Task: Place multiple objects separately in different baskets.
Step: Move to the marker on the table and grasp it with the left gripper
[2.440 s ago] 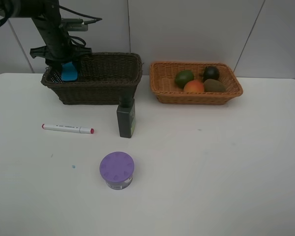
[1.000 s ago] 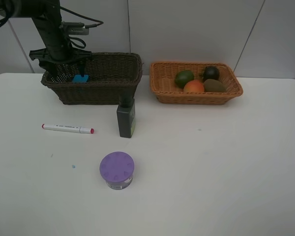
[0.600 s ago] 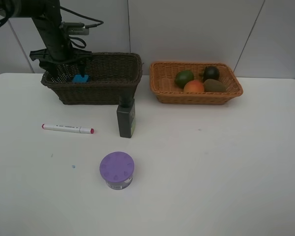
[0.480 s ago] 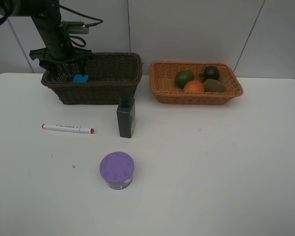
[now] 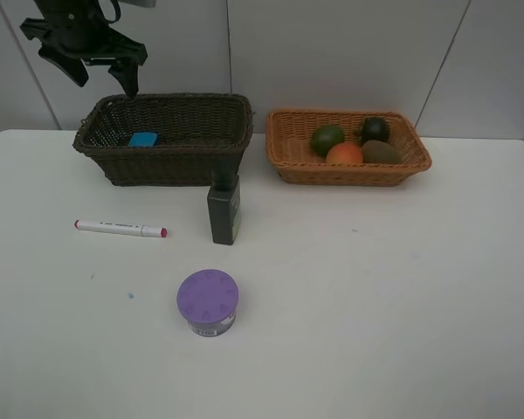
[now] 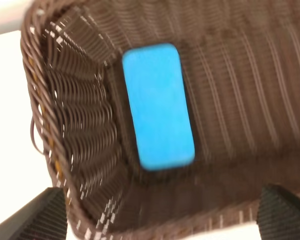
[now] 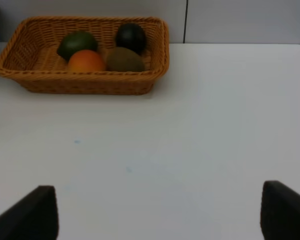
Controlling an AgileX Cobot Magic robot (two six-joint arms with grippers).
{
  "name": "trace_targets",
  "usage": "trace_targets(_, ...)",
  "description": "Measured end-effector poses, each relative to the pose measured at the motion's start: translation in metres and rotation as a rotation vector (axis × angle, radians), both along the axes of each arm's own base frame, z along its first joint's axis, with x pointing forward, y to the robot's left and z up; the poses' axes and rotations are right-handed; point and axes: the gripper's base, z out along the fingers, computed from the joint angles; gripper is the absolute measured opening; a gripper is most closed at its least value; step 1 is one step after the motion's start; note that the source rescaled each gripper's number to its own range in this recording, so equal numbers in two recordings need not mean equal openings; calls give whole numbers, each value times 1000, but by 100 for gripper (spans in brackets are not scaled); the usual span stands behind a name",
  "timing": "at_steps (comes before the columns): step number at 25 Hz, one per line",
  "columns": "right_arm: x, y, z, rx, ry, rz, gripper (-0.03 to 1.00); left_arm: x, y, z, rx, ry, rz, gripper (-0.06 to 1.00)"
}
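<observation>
Left hand [image 5: 105, 80] wide open, empty, up above dark basket [image 5: 175, 166] with blue eraser [image 5: 142, 139] inside. Right hand [image 7: 160, 215] wide open too.

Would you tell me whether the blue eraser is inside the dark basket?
Inside: the blue eraser lies flat on the dark basket floor, just released.

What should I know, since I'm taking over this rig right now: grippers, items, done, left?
Left gripper open and empty, high above the dark basket, at its left end. Right gripper open and empty over the table.
Done: blue eraser lies in the dark basket; lime, peach, mangosteen and kiwi sit in the orange basket.
To do: marker, dark green bottle and purple-lidded jar are on the table, probably for the dark basket.
</observation>
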Motion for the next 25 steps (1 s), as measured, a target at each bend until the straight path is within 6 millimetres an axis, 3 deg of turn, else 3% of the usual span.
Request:
trace_targets(5,0,0,0,0,0,0,94,-23,-6,25,116,72,-243,100)
trace_targets(9,0,0,0,0,0,0,94,-41,-23,44,203,34,-499,100)
trace_targets(13,0,0,0,0,0,0,94,-58,-42,52,251,23,-682,100)
trace_targets(17,0,0,0,0,0,0,94,-73,-50,25,262,117,-795,100)
trace_targets(21,0,0,0,0,0,0,94,-87,-46,-12,280,258,-887,100)
trace_targets(25,0,0,0,0,0,0,94,-98,-41,-37,294,352,-957,100)
